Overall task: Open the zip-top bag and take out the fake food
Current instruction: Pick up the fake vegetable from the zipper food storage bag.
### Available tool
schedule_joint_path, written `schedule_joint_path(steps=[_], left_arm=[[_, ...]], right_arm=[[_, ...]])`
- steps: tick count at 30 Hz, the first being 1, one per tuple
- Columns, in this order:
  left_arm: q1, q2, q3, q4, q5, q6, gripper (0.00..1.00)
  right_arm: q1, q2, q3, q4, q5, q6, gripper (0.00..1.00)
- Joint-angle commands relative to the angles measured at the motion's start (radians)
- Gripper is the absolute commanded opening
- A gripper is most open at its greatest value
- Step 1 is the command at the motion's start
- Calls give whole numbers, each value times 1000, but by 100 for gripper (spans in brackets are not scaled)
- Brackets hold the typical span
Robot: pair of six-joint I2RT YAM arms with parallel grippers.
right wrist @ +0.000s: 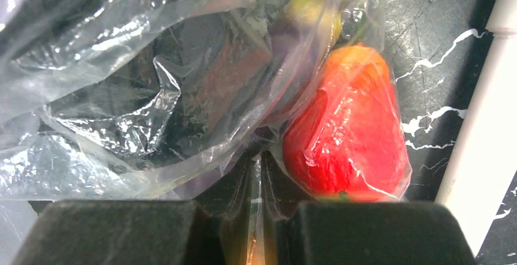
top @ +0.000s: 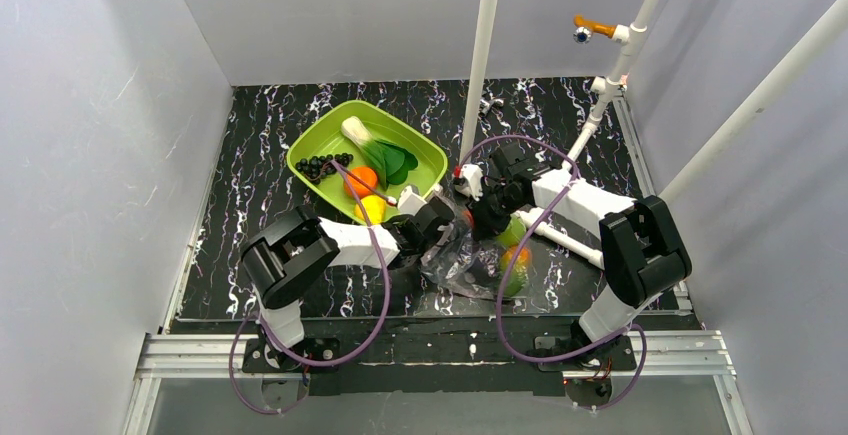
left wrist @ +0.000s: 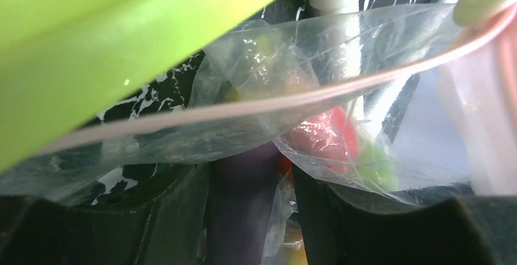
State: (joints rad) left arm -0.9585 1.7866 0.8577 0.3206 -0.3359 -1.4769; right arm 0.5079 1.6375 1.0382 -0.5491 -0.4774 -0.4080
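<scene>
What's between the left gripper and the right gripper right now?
The zip-top bag, crumpled and with fake food inside, fills the gap between the left gripper and the right gripper. The top external view shows it.

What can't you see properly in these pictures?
- Top view: the left gripper and right gripper cover the mouth of the bag.
- Left wrist view: the tray is a blur, too close.
- Right wrist view: crinkly plastic smears whatever lies behind the red fruit.

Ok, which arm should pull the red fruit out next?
Left, probably: the right gripper is shut on the zip-top bag, while the left gripper faces the zip strip beside the green tray.
</scene>
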Motion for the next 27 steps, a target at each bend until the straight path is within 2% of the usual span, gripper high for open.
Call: schedule_joint_path(steps=[1, 4, 9, 12, 17, 27], left_arm=[[20, 52, -25, 13, 53, 35, 51], [27, 72, -24, 26, 78, 30, 48], [30, 69, -33, 52, 92, 61, 13], [27, 16, -8, 5, 84, 130, 1], [5, -120, -9, -102, 22, 207, 0], [-8, -309, -144, -130, 30, 220, 0]], right_arm=[[-3, -8, 32, -32, -22, -14, 17], [-12, -17, 33, -32, -25, -14, 17], [-28, -26, 30, -31, -22, -15, 17], [-44, -30, 29, -28, -9, -17, 17], [-90, -51, 21, -10, 14, -4, 17], [-112, -43, 17, 1, 69, 0, 16]])
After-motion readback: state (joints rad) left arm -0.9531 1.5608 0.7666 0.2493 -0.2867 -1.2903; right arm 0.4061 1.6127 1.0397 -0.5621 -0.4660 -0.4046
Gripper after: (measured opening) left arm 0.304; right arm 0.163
